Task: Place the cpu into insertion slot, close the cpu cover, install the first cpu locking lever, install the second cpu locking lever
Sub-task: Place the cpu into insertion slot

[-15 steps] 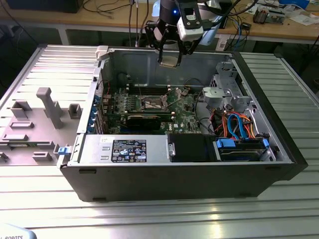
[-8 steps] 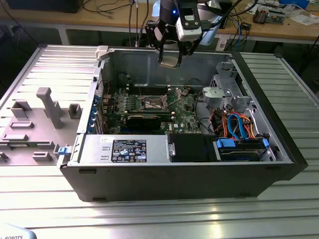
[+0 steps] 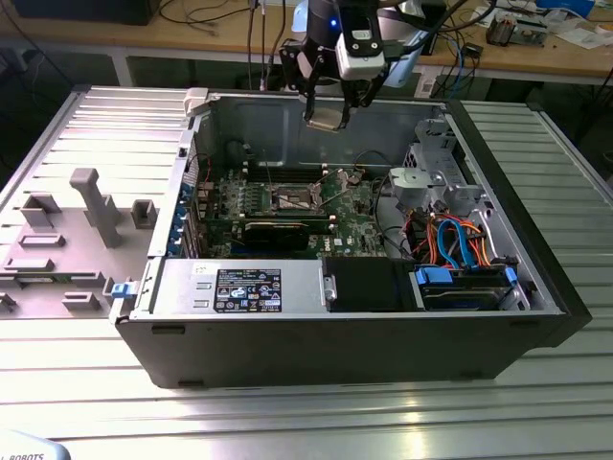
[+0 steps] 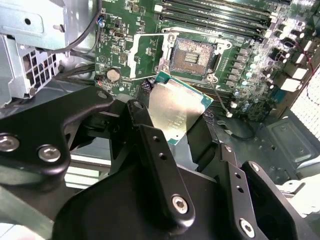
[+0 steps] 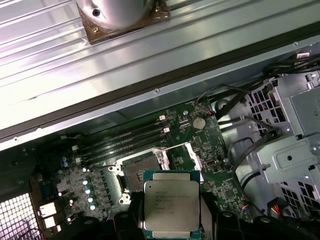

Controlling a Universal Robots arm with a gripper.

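My gripper (image 3: pixel 326 117) is shut on the cpu (image 3: pixel 324 115), a flat square chip with a silvery top, and hangs high above the open computer case. In both wrist views the black fingers (image 4: pixel 142 120) clamp the cpu (image 4: pixel 177 112) (image 5: pixel 171 205) by two opposite edges. Below it on the green board lies the insertion slot (image 4: pixel 192 55) (image 5: pixel 142 175) (image 3: pixel 292 199), dark and uncovered. The cpu cover (image 4: pixel 146 55) (image 5: pixel 184 152) is swung open beside the slot. A thin locking lever (image 4: pixel 220 97) sticks out from the slot's other side.
Long memory slots (image 4: pixel 215 15) run beside the socket. A black graphics card (image 3: pixel 278 230) lies in front of it. A drive cage with blue and orange cables (image 3: pixel 460 249) fills the case at the exterior view's right. A grey fixture tray (image 3: pixel 67 230) sits left of the case.
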